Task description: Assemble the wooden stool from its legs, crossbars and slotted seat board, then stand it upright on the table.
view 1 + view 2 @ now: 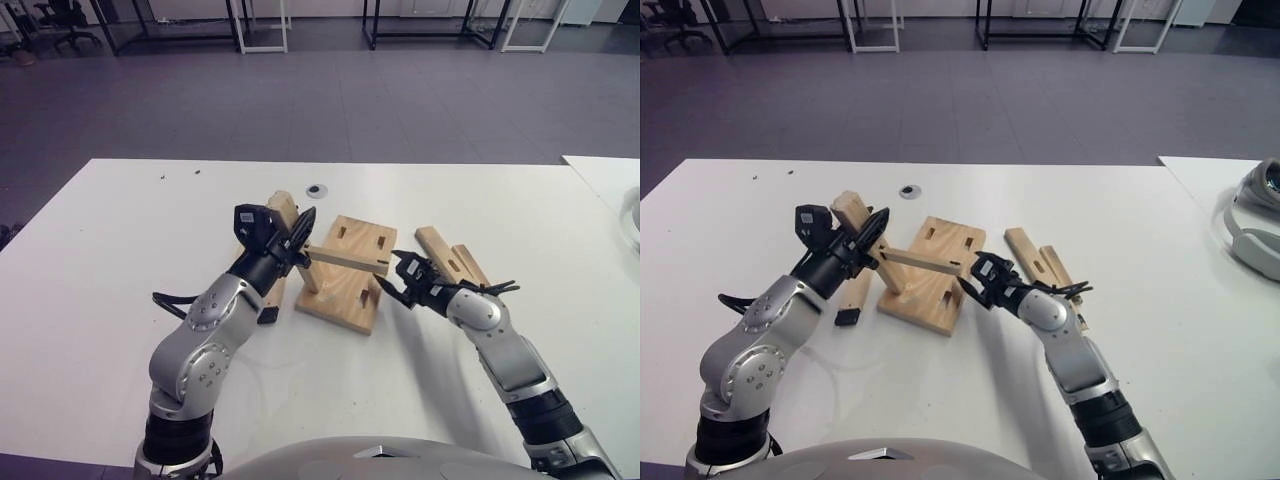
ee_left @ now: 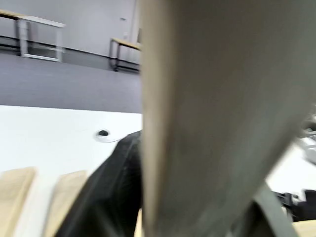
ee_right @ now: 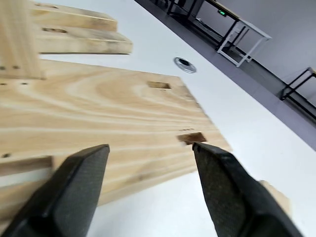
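- From the head: grips a leg (image 1: 284, 207) in the left pincer (image 1: 297, 237), closed tight on it, with a crossbar (image 1: 350, 261) reaching over the seat board (image 1: 345, 290) lying flat on the worktop (image 1: 100, 250).
- Hangs the right pincer (image 1: 397, 280) open and empty, just beside the board's right edge, near the spare pieces (image 1: 452, 262).
- From the left wrist: looks closely along the held leg.
- From the right wrist: looks between spread fingers (image 3: 74, 182) onto the board, near a slot (image 3: 191, 138).
- Probably stiff, light wood, not fragile; better to take hold across the flat sides.
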`<action>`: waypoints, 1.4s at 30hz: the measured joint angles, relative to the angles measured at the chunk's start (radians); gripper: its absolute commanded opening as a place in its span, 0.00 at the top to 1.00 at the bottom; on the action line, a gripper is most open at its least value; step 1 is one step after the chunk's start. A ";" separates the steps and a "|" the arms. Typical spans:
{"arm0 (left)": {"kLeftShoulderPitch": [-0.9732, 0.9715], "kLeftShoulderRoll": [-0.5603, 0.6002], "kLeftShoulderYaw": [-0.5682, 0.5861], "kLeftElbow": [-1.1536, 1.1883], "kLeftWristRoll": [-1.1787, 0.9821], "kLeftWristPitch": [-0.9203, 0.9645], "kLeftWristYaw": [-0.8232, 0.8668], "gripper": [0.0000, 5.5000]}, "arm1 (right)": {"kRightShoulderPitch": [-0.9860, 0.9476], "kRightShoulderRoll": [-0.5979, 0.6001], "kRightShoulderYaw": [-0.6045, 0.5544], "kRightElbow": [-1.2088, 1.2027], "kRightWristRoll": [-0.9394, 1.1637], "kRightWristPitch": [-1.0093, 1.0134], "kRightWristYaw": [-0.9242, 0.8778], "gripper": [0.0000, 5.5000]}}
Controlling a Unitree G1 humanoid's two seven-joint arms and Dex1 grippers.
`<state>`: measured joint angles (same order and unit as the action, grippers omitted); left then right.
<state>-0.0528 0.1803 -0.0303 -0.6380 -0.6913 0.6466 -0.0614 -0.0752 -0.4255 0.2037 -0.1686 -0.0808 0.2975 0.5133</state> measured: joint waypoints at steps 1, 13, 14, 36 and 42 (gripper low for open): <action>0.000 0.012 0.019 -0.004 -0.040 0.002 -0.040 0.52 | -0.002 -0.006 -0.024 0.006 0.006 0.000 -0.001 0.43; -0.172 0.191 0.244 -0.081 -0.514 0.010 -0.141 0.21 | -0.080 0.006 -0.270 0.032 0.159 0.035 -0.068 0.43; -0.193 0.218 0.272 -0.052 -0.490 -0.003 -0.128 0.21 | -0.080 0.011 -0.271 0.031 0.164 0.039 -0.072 0.43; -0.004 0.296 -0.132 0.376 0.311 0.149 -0.154 0.44 | -0.075 0.098 -0.219 0.093 0.159 0.062 -0.163 0.43; 0.004 0.313 -0.151 0.359 0.364 0.152 -0.198 0.62 | -0.075 0.121 -0.210 0.113 0.156 0.048 -0.175 0.43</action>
<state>-0.0488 0.4934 -0.1812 -0.2792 -0.3270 0.7988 -0.2595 -0.1501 -0.3049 -0.0059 -0.0559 0.0752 0.3456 0.3379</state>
